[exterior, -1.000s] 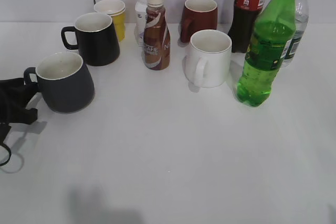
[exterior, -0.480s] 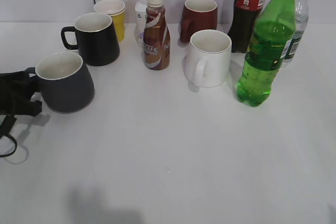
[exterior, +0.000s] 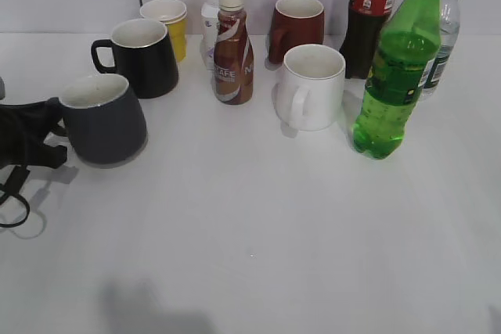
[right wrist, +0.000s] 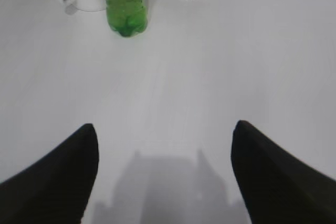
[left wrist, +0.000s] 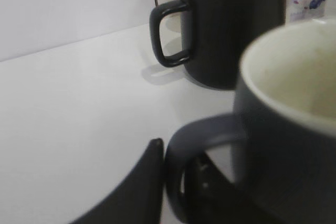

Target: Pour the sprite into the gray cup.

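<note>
The sprite [exterior: 395, 76] stands upright at the right, with its cap on; its base also shows in the right wrist view [right wrist: 125, 3]. The gray cup [exterior: 106, 127] sits at the left, slightly tilted. My left gripper [exterior: 31, 142] is at its handle. In the left wrist view the gray cup [left wrist: 283, 145] fills the right side, and my left gripper [left wrist: 176, 166] has one finger outside the handle loop and one inside it, shut on the handle. My right gripper [right wrist: 165, 129] is open and empty over bare table, well short of the sprite.
A glossy black mug [exterior: 145, 56] stands just behind the gray cup. A yellow cup [exterior: 168, 25], a brown coffee bottle [exterior: 233, 48], a maroon mug [exterior: 297, 25] and a white mug [exterior: 313, 87] stand mid-table. A cola bottle [exterior: 368, 17] and a water bottle [exterior: 442, 44] flank the sprite.
My left gripper has moved right onto the gray cup's handle. The cup has shifted a little to the right and tipped. Everything else is still.
</note>
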### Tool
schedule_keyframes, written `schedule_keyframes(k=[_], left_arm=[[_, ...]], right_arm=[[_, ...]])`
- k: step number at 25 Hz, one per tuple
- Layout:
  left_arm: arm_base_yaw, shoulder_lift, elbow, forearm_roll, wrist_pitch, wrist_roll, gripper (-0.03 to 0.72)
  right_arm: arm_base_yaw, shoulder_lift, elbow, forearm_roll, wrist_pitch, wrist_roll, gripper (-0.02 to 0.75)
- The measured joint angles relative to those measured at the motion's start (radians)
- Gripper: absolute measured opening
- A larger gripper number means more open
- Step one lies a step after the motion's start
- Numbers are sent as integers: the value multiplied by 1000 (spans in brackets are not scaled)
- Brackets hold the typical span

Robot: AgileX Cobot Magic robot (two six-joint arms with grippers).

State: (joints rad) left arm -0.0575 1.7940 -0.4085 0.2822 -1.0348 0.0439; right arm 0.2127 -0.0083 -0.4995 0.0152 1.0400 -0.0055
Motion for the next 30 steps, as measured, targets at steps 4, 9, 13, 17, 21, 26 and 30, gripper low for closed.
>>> schedule_keyframes(k=[4, 9, 13, 17, 21, 26, 30], left_arm=[[0, 0, 0, 8, -4, -1, 60], [0, -18, 0, 17, 10, 1, 60], [0, -89, 0, 33, 28, 4, 58], [0, -169, 0, 60, 71, 4, 58], [0, -231, 1, 94, 111, 4, 58], [-3, -286, 1, 100, 186, 4, 58], [-18, -320, 16, 107, 230, 4, 58]], right_arm=[[0, 0, 0, 43, 0, 0, 587], [0, 0, -2, 95, -11, 0, 587], [0, 7, -18, 67, -177, 0, 587], [0, 100, -21, 11, -535, 0, 587], [0, 263, -21, -77, -866, -1, 587], [0, 522, -21, -107, -1211, 6, 547], [0, 732, -20, -107, -1319, 51, 494]])
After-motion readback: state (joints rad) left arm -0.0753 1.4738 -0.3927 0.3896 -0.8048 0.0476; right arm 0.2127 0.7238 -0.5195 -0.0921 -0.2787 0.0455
